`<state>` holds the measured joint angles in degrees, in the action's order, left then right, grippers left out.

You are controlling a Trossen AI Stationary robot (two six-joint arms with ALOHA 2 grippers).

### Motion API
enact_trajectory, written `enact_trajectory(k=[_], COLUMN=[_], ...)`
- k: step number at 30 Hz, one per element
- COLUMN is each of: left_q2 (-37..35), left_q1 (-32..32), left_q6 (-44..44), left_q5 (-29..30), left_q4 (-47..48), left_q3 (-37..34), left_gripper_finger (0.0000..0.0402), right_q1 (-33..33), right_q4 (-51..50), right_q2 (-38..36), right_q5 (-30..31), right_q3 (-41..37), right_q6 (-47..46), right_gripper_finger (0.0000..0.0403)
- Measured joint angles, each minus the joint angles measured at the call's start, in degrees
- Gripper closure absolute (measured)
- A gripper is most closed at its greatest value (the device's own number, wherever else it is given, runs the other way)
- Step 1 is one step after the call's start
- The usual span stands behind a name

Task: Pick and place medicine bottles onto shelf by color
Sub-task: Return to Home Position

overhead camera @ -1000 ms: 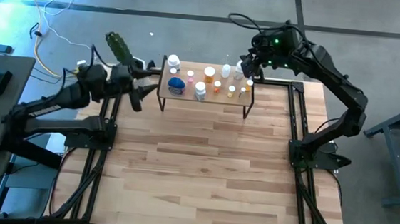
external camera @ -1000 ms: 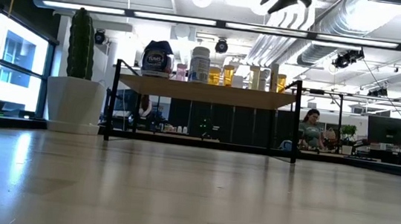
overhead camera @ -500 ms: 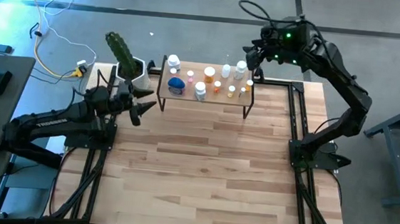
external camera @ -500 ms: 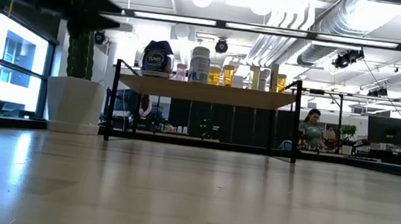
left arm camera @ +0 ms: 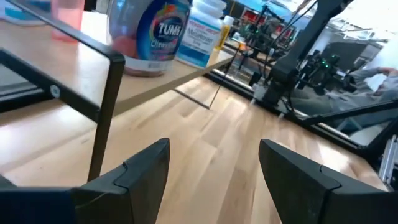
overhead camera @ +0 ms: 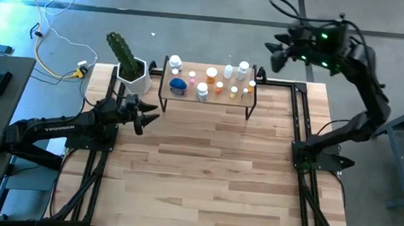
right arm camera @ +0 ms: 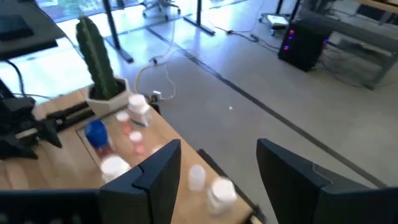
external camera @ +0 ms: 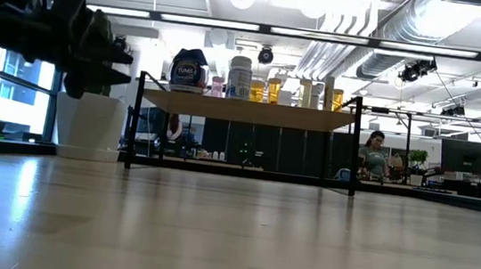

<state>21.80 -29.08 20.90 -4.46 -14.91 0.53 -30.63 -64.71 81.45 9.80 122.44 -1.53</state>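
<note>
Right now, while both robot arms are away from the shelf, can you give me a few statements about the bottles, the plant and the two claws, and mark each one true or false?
1. The bottles stand on top of the shelf. True.
2. The left gripper is carrying a bottle. False: its fingers are apart with nothing between them, and it sits low over the table off the shelf's left end.
3. The cactus pot stands on the shelf. False: it stands on the table beside the shelf's left end.
4. The right gripper is open and empty, raised near the table's far right corner. True.
</note>
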Motion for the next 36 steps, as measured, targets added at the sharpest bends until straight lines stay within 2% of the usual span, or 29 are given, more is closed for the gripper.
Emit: enact_trajectory(k=[2, 5, 13, 20, 27, 36], left_q2=[0.1, 0.0, 0.0, 0.0, 0.0, 0.0], left_q1=[0.0, 0.0, 0.0, 0.0, 0.0, 0.0], left_q6=[0.4, 1.0, 1.0, 1.0, 1.0, 1.0], left_q5=[-0.6, -2.5, -8.7, -8.0, -7.6, -6.9], left_q4=[0.3, 0.0, -0.1, 0.0, 0.1, 0.1], left_q3=[0.1, 0.1, 0.1, 0.1, 0.2, 0.2], left_gripper_finger=[0.0163, 0.0163, 0.0163, 0.0163, 0.0163, 0.0163], right_q1=[0.0, 0.0, 3.1, 9.0, 14.7, 22.2], right_q4=[-1.6, 0.1, 17.8, 28.7, 38.5, 53.8], right_q2=[-3.1, -10.0, -33.4, -48.5, -57.5, -63.0], right_q5=[1.2, 1.8, 1.9, -0.6, -0.9, -1.4], right_q3=[-2.2, -9.4, -40.5, -62.4, -79.7, -98.0], right_q6=[0.0, -1.0, -9.6, -15.1, -16.7, -19.6], right_gripper_finger=[0.0202, 0.0202, 0.0202, 0.0202, 0.0202, 0.0202])
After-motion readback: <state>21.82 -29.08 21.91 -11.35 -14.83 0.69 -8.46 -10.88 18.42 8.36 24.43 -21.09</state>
